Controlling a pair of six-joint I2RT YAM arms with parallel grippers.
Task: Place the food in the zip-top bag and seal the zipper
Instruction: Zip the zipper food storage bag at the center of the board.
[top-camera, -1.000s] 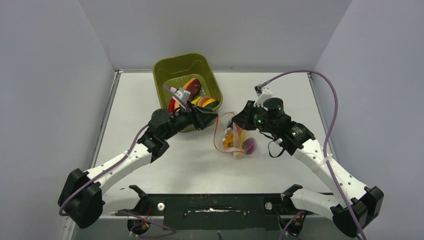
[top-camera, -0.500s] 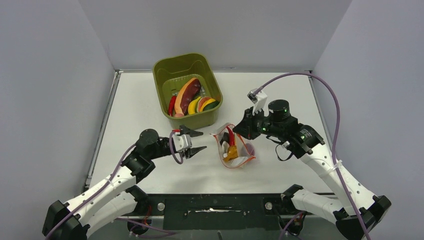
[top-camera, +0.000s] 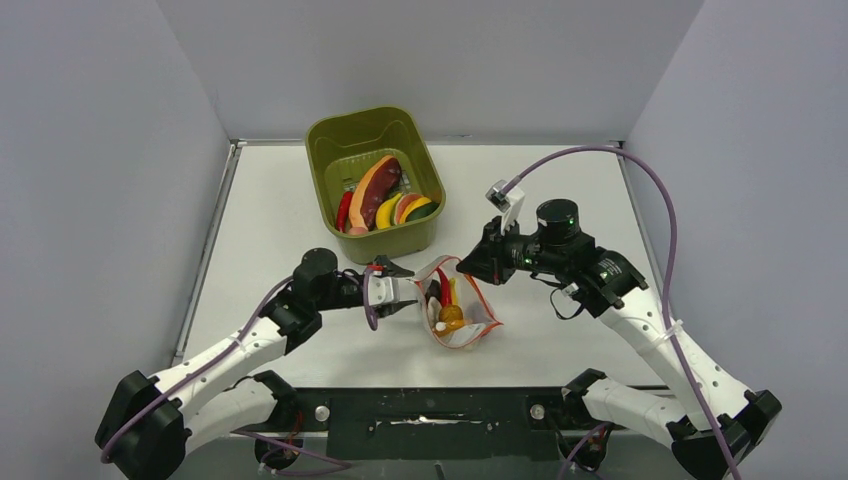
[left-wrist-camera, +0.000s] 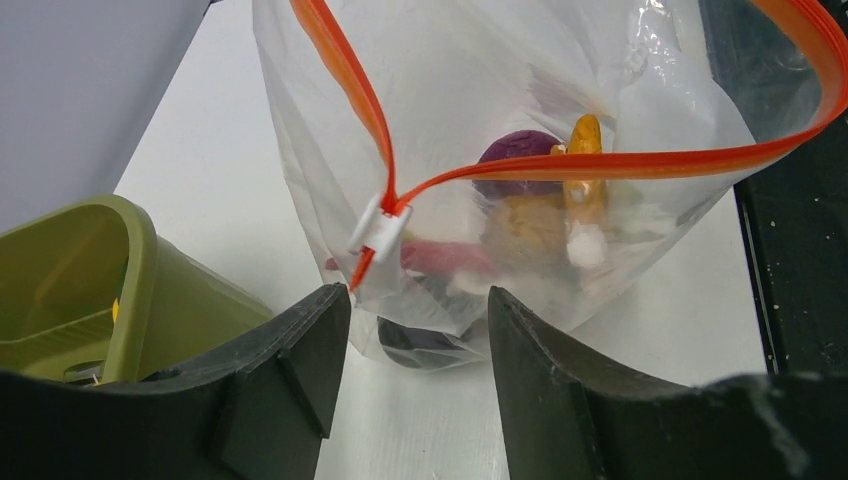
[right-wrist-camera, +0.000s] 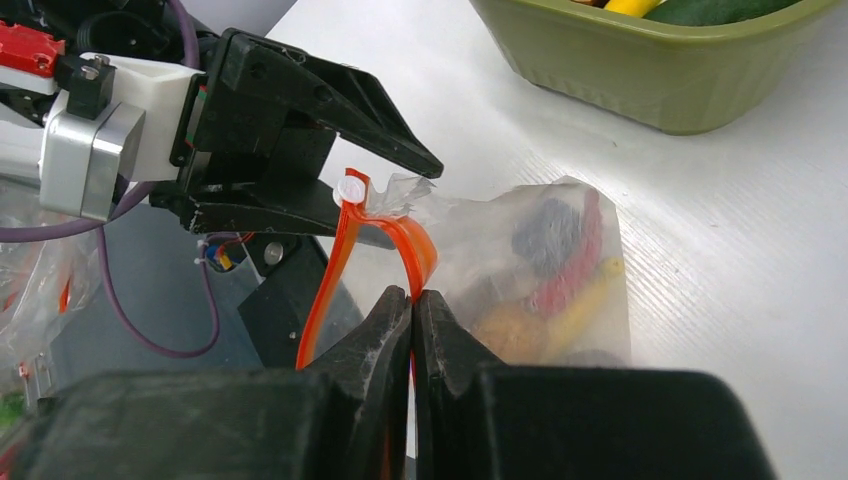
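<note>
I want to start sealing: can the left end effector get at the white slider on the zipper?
Probably yes: the left end effector is open, the white slider sits just ahead of its gap with nothing between, and the right end effector pinches the zipper.

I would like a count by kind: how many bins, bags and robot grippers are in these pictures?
olive-green bin: 1
zip-top bag: 1
grippers: 2 (left gripper, right gripper)
Total: 4

On table (top-camera: 280, 200): green bin (top-camera: 386, 243) & zip-top bag (top-camera: 472, 330).
</note>
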